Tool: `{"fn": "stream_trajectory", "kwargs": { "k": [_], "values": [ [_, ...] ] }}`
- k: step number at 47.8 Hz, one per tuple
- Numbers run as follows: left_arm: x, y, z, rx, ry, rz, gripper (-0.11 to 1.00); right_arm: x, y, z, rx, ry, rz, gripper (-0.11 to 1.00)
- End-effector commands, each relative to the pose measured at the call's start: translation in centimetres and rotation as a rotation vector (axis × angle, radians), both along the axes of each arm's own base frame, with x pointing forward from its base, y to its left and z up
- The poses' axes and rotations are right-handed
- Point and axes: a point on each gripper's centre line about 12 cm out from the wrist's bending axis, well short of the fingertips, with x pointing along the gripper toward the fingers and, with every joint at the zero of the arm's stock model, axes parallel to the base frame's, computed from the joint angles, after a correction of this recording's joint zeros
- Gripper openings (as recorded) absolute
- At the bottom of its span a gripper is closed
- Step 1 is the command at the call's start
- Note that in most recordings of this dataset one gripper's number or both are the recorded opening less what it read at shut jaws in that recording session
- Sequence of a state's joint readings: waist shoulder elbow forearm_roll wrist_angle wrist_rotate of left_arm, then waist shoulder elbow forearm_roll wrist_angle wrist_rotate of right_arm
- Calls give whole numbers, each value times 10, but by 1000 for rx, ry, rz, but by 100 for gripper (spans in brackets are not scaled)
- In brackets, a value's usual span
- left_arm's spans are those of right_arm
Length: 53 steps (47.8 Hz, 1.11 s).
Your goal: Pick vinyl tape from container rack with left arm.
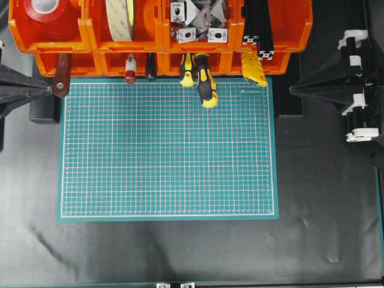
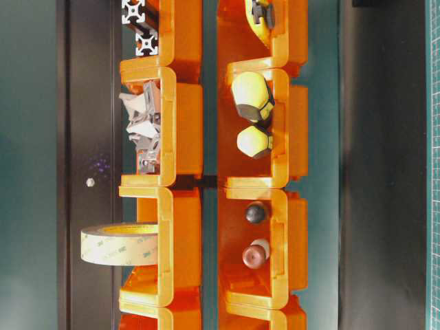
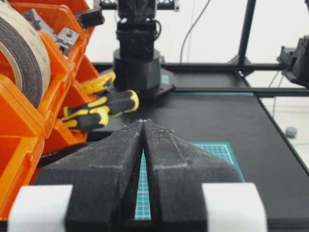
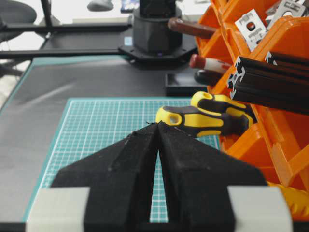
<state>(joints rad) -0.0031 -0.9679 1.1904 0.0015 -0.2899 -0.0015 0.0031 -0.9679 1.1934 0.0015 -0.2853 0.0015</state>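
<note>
Since the vinyl tape [image 1: 46, 13] lies in the upper-left bin of the container rack [image 1: 84, 36] and both grippers' jaws are pressed together, the left gripper [image 3: 144, 123] should be opened before being lowered squarely over the roll.

Illumination is bright and even from above; shadows on the green cutting mat [image 1: 168, 150] are faint. The orange container rack [image 2: 180, 130] shows glossy highlights. Both wrist views blur nearby foreground, and their backgrounds are overexposed white.
</note>
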Motion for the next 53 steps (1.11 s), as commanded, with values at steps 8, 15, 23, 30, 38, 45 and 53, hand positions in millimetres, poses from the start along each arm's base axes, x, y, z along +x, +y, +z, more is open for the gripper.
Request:
{"fn": "stream_trajectory", "kwargs": {
  "k": [8,15,23,30,38,45,53],
  "values": [
    [5,10,56,-4,-23,46,0,1,-2,19,97,-68,-23,0],
    [7,12,87,-13,67,59,0,0,-3,33,160,-122,-27,0],
    [10,18,123,-8,225,96,0,2,-3,38,160,-125,-26,0],
    [16,33,147,-15,403,170,0,2,-2,47,160,-137,-23,0],
    [28,47,160,2,590,221,0,3,-1,45,157,-83,-21,0],
    [34,55,159,106,768,212,0,3,2,40,161,-43,-6,0],
    [48,60,155,173,928,171,5,3,3,38,157,-30,-2,0]
  ]
}}
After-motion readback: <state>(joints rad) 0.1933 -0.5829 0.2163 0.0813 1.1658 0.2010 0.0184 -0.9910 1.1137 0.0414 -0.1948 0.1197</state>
